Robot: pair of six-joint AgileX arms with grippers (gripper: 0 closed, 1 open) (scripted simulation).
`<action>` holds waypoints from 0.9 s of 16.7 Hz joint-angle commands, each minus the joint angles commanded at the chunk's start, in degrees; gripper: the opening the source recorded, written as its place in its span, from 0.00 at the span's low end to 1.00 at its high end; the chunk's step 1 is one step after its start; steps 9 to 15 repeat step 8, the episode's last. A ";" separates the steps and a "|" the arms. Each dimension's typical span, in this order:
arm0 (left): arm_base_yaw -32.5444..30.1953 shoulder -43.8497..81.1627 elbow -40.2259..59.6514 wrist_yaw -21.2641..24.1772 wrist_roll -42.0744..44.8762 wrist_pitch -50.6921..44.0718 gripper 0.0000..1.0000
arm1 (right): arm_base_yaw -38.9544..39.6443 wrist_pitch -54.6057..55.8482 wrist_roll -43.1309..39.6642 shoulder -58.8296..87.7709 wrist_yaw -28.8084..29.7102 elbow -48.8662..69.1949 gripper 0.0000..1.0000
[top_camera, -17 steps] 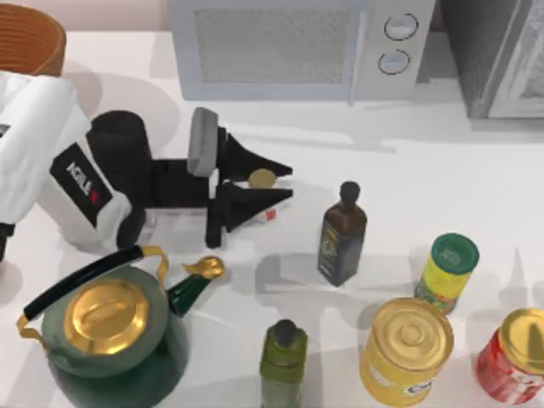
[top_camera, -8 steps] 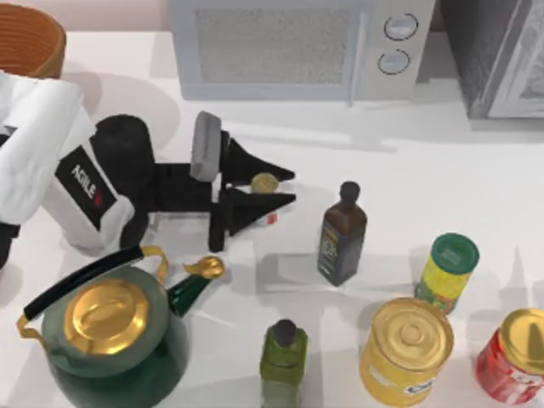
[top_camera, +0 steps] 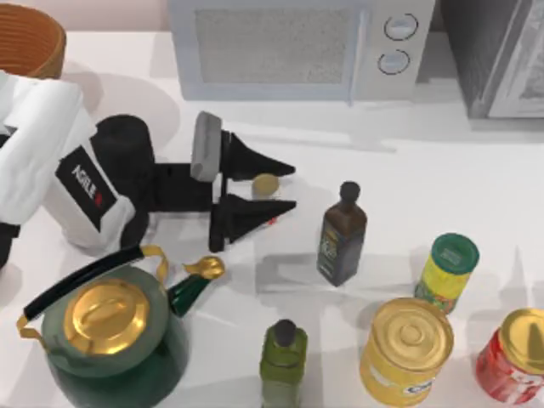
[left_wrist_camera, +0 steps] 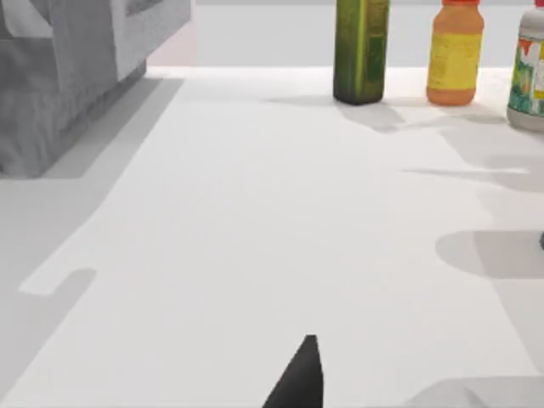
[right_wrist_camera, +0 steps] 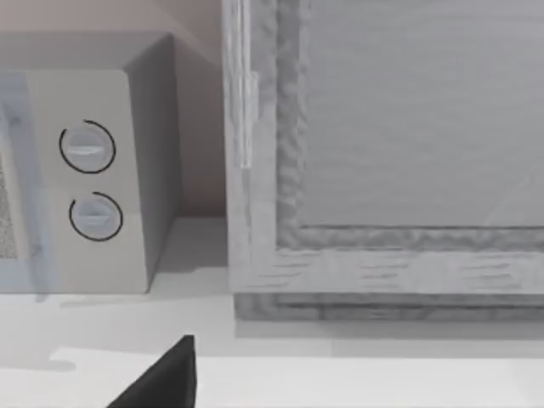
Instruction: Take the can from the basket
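The can [top_camera: 265, 184], small with a dull gold top and a red mark low on its white body, stands on the table left of centre. My left gripper [top_camera: 291, 186] reaches in from the left and is open, one black finger on either side of the can with a gap on each side. The orange-brown woven basket [top_camera: 30, 38] sits at the far left corner, well apart from the can. In the left wrist view one dark fingertip [left_wrist_camera: 302, 382] shows over bare table. A dark edge of my right gripper [right_wrist_camera: 166, 378] faces the microwave.
A microwave [top_camera: 289, 47] stands at the back. The green kettle [top_camera: 110, 331] is front left, close under the left arm. A dark bottle [top_camera: 342, 234], an olive bottle [top_camera: 283, 361], a green-lidded can [top_camera: 448, 272], a big yellow can [top_camera: 406, 348] and a red can [top_camera: 514, 353] crowd the front right.
The left gripper's fingers have spread apart around the can, which stays standing on the table. The arm has hardly shifted.
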 joint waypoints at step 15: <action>0.00 0.00 0.00 0.00 0.00 0.00 1.00 | 0.00 0.00 0.00 0.00 0.00 0.00 1.00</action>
